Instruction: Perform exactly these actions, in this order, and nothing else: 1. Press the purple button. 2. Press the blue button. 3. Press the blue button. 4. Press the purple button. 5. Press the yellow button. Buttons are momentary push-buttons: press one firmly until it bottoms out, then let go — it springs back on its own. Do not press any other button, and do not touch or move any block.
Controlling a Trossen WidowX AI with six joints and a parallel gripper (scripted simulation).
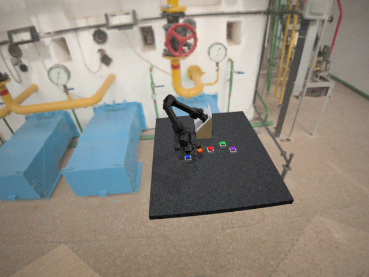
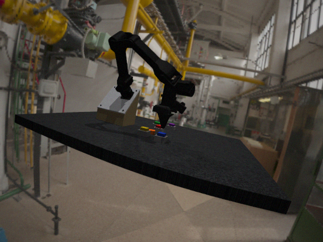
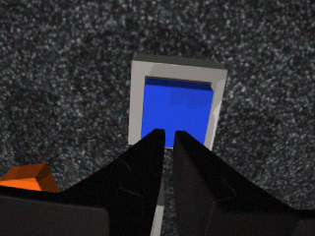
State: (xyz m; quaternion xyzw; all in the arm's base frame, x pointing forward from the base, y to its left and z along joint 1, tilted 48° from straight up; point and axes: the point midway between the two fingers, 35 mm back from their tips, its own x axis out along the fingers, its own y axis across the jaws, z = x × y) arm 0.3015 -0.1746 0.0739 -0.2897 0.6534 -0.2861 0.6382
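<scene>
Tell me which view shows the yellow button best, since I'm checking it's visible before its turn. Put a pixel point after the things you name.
The exterior view: the yellow button (image 2: 144,128) stands in plain sight beside the orange block (image 2: 152,131). I can't make it out in the top or wrist view.

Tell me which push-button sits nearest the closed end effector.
The blue button: it alone lies right below the end effector's tips, beside the orange block.
</scene>
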